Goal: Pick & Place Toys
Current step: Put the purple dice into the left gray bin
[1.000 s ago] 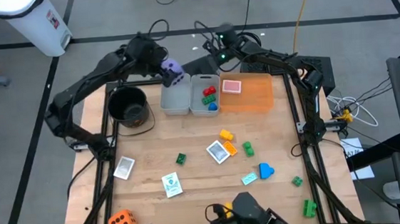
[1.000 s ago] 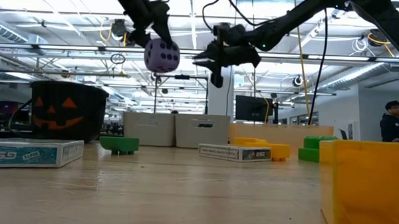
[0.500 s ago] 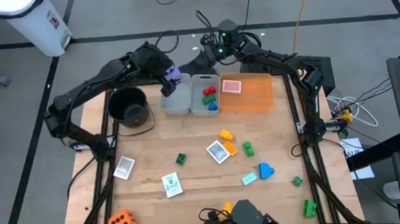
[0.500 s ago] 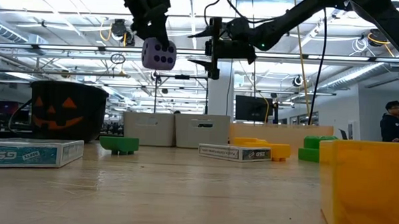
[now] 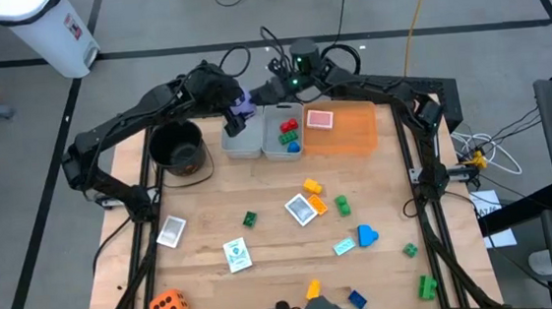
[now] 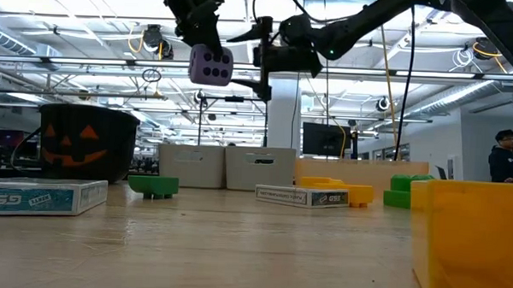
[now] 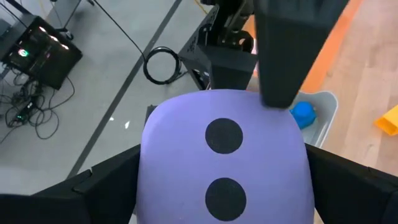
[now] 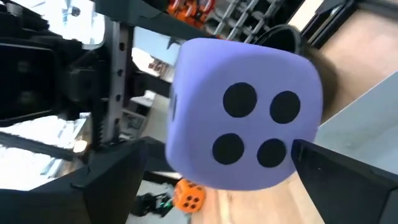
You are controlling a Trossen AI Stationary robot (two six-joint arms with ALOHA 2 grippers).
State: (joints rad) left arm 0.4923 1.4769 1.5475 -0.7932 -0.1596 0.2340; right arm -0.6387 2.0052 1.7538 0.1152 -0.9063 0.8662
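A purple die with black dots (image 6: 210, 65) hangs high above the left grey bin (image 5: 242, 139), with my left gripper (image 7: 224, 186) holding it. The die fills the left wrist view (image 7: 224, 155). My right gripper (image 6: 262, 57) stands open and level just beside the die, on its side toward the table's right. A gap shows between its fingers and the die. In the right wrist view the die (image 8: 242, 112) looms between and ahead of the two fingers. An orange die (image 5: 167, 306), cards and small bricks lie on the table. My left gripper pinches the purple die by two opposite faces (image 7: 151, 171) between its two fingers (image 7: 106, 186). The fingers come slanting down from the table's far left. The die hangs clear of everything, above the left bin, its two-dot face toward the wrist.
The right grey bin (image 5: 274, 150) holds red, green and blue bricks. An orange tray (image 5: 353, 134) carries a red card. A black pumpkin bucket (image 5: 177, 147) stands left of the bins. Cards (image 5: 237, 254) and bricks (image 5: 365, 234) lie scattered over the near half of the table.
My right gripper has opened wide, rolled and moved toward the table's left, up to the purple die. My left gripper has rolled and shifted a little toward the right gripper, turning the die so other faces show; it keeps its hold.
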